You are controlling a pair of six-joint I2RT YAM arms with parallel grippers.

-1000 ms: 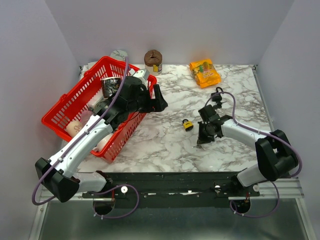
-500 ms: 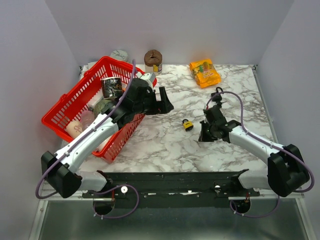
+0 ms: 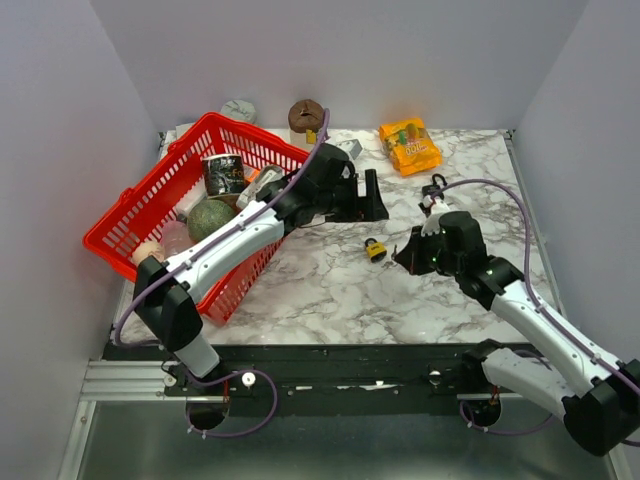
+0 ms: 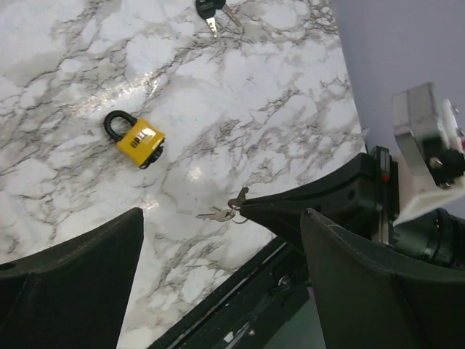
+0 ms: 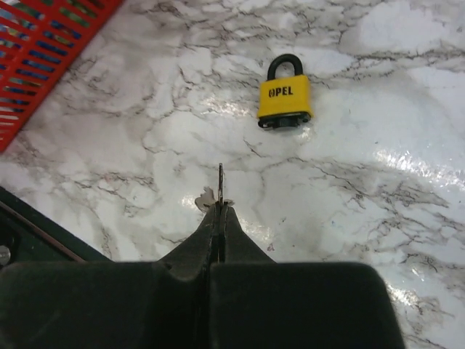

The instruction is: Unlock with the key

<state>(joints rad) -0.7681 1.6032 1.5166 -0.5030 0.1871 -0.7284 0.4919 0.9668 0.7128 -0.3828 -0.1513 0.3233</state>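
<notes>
Padlock (image 3: 375,249): it lies flat near the middle of the table (image 3: 330,290), a touch toward the near edge, exactly where it lay a second ago.
Change, left arm: I see it stretched much farther out. The left gripper (image 3: 374,200) was beside the red basket (image 3: 130,200) and now hangs over the table's middle, on the far side of the padlock.
Change, right arm: the wrist has swung round and the right gripper (image 5: 220,209) has risen well above the table, away from the padlock. It is not touching.
Left gripper state: fingers spread wide, nothing between them.
Right gripper state: pinched tight on the key (image 5: 221,182), whose blade sticks out past the tips, roughly toward the padlock.
Hard to make out: the key is edge-on in the right wrist view, so I can't read its teeth. A second small key dangles from it, partly hidden. I can't see the padlock's keyhole in any view.
Cut off: a black-headed key (image 4: 211,9), nearer the right edge, is clipped by the top of the left wrist view.
Padlock looks: yellow body with black lettering, black shackle pointing to the far edge, both legs seated in the body.
</notes>
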